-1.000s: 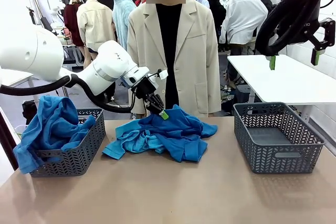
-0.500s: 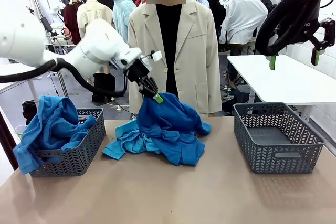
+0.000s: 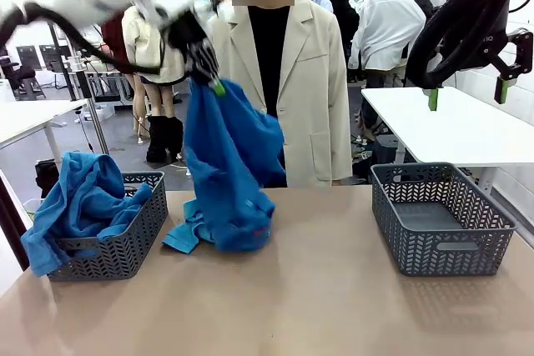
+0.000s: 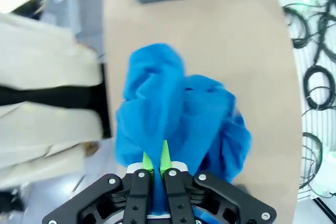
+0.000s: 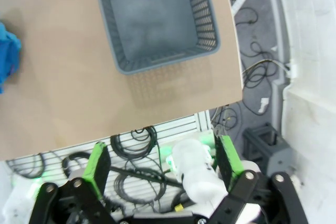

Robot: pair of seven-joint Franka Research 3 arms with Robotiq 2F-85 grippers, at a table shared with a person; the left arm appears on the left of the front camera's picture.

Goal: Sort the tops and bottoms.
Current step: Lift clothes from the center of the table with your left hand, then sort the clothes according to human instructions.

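The left gripper [image 3: 215, 85] is in the upper left of the front view. Its two fingers are pinched tight on a fold of the royal blue shirt [image 3: 229, 156]. The shirt hangs down long and floppy, and its bottom end rests in a heap on the table [image 3: 292, 314], left of the middle.

A lighter blue shirt [image 3: 179, 238] lies on the table, touching that heap. At the far left sits the left basket [image 3: 125, 248], with more blue clothes [image 3: 79, 202] spilling over its edge. The right basket [image 3: 438, 223] is empty.

The right gripper [image 3: 467, 93] hangs in the upper right, fingers wide apart, holding nothing.

The shirt looks soft and light. It will likely bend, swing and maybe drag the lighter one along. A thick bunch of cloth seems the safest spot to pinch, so it does not slip out.
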